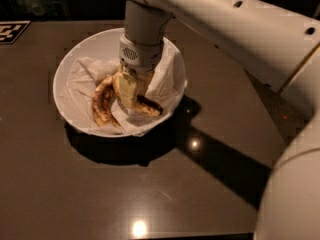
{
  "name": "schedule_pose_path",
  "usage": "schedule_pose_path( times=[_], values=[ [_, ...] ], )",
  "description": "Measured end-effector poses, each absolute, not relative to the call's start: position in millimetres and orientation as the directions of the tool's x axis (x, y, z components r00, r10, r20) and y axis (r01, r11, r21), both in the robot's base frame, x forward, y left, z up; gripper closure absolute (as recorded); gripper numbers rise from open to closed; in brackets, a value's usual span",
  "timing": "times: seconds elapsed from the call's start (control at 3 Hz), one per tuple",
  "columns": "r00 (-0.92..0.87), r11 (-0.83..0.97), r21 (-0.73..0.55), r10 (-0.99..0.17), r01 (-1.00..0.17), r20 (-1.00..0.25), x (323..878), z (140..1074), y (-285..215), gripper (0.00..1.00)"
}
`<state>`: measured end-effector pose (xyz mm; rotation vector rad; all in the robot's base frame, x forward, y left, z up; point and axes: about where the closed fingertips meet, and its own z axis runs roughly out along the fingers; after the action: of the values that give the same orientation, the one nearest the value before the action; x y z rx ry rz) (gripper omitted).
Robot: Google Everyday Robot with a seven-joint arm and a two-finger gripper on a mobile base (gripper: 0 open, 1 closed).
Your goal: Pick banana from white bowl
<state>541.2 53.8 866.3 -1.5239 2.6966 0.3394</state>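
The white bowl (70, 69), lined with crumpled white paper, stands on the dark table. My gripper (129, 91) reaches straight down into its middle. Its pale fingers (125, 86) are closed on the banana (146, 105), whose dark brown-black end sticks out to the right below them. The rest of that banana is hidden behind the fingers. A second, stubbier banana (102, 106) with big brown blotches lies just left of the gripper, close against it.
My white arm (240, 29) crosses the top right of the view and its base fills the right edge. A black-and-white marker tag (11, 31) lies on the table at the far left. The dark glossy table (150, 194) extends in front of the bowl.
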Motion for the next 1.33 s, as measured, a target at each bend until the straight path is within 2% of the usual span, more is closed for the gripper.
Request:
schedule_pose_path(
  times=[0.67,1.0,1.33],
  values=[
    [-0.363,0.324,0.170,-0.874,-0.931,-0.322,505,939,37,1.00],
    [-0.286,0.237,0.167,-0.865,-0.957,-0.413,476,962,-2,1.00],
    [-0.286,0.237,0.167,-0.865,-0.957,-0.413,476,962,-2,1.00]
  ],
)
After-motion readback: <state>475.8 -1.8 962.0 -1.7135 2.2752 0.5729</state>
